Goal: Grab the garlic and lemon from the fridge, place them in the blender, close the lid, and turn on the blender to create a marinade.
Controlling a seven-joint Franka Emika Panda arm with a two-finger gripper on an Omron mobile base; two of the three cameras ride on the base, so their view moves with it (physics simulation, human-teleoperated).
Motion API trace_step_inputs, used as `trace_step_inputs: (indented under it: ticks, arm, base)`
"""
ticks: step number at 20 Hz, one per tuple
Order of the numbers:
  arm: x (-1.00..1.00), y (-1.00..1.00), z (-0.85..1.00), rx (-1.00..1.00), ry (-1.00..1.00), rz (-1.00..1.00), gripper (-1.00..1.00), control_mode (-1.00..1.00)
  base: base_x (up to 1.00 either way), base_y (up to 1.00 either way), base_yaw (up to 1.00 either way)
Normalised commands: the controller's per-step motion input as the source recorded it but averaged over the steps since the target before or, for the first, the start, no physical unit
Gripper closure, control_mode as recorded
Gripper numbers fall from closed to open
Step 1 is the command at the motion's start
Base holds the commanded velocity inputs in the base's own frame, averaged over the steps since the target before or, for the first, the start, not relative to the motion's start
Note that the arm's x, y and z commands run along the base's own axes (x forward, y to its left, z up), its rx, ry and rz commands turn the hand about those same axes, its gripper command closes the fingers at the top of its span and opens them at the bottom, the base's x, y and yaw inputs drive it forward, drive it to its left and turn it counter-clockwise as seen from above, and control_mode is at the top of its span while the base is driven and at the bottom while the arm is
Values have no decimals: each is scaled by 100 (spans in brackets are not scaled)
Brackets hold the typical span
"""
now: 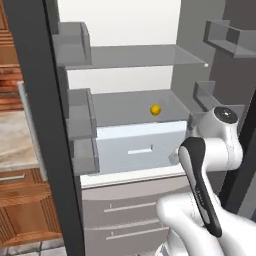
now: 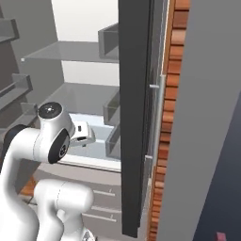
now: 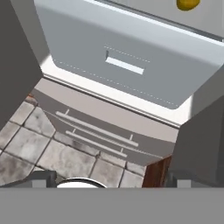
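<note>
This is a home kitchen, rendered rather than filmed. A tall dark grey fridge (image 1: 45,125) stands open, showing pale grey shelves (image 1: 135,107), door bins (image 1: 80,117) and a white pull-out drawer (image 1: 140,147) with a slot handle. A small yellow lemon (image 1: 156,109) sits on one shelf. To the left of the fridge, brown wooden cabinets (image 1: 22,210) carry a pale marbled stone countertop (image 1: 12,142), with a red brick wall (image 1: 10,82) above it. The floor (image 3: 48,153) is laid in grey stone tiles. Brick also edges the fridge's other side (image 2: 167,122).
</note>
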Motion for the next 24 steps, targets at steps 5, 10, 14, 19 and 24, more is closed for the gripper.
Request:
trace_step_inputs:
  ticks: [5,10,14,19,24]
  arm:
    - [0,0,0,0,0,0,-100,100]
    - [0,0,0,0,0,0,-100,100]
    - [0,0,0,0,0,0,-100,100]
    - [0,0,0,0,0,0,-100,100]
    - [0,0,0,0,0,0,-100,100]
  base:
    - [13,39,0]
    - [62,0,0]
    - [63,20,0]
    - [42,28,0]
    - [41,5,-1]
